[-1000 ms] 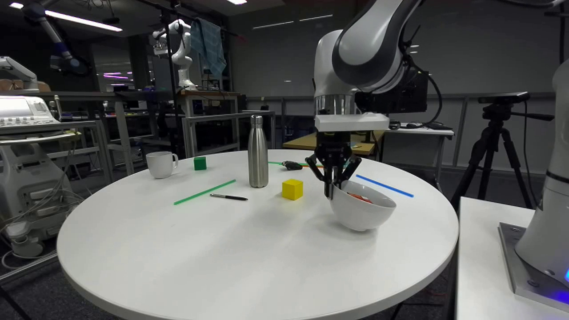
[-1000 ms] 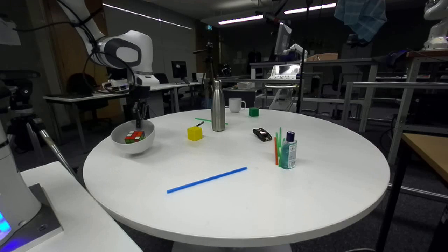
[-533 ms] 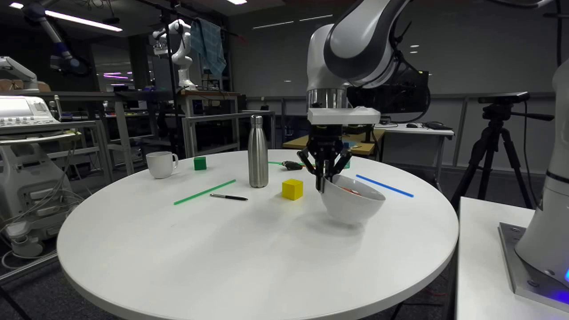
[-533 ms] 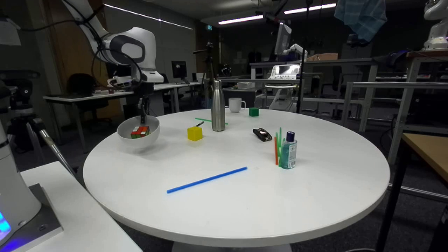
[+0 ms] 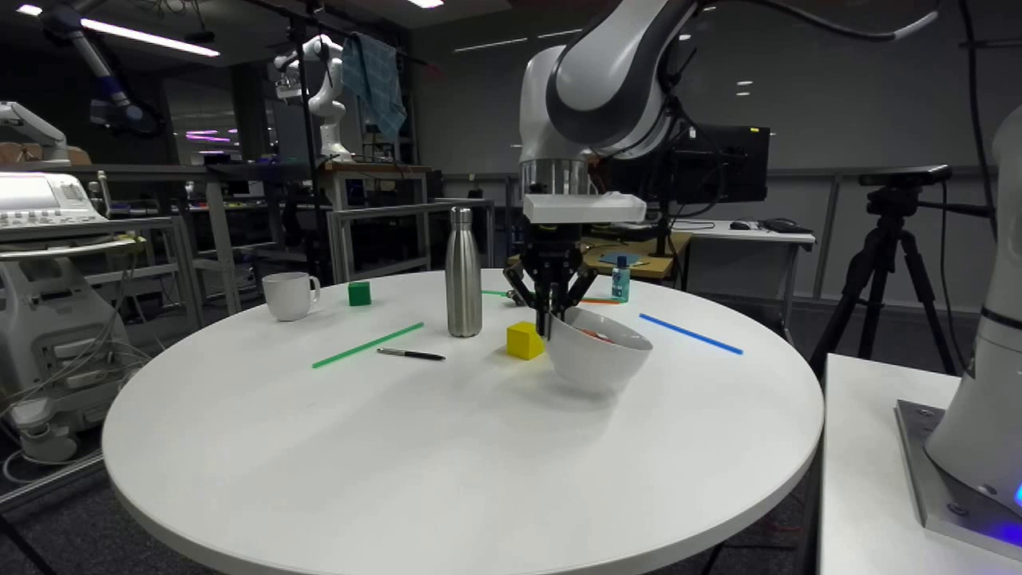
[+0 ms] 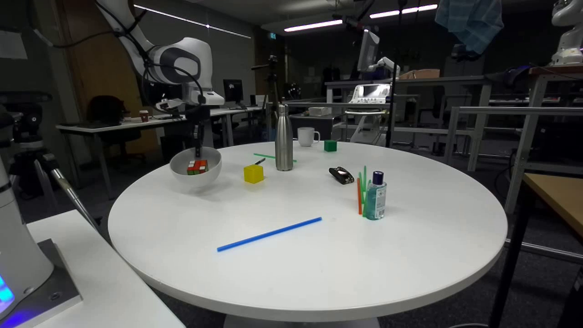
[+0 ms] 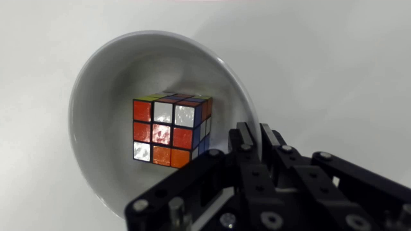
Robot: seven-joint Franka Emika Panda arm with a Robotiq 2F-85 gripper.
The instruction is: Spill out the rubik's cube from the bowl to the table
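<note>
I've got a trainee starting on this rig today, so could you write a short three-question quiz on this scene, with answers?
1. Multiple choice: relative to the bowl, where is the rubik's cube? A, under it; B, inside it; C, beside it.
2. True or false: the gripper holds the bowl tilted.
3. Short answer: which block stands farther from the bowl than the yellow block?
Key: 1, B; 2, true; 3, the green block.

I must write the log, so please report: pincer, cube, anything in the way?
Pincer shut on tilted bowl. Cube inside, not yet spilled. Yellow block close by, possibly in the way.
</note>
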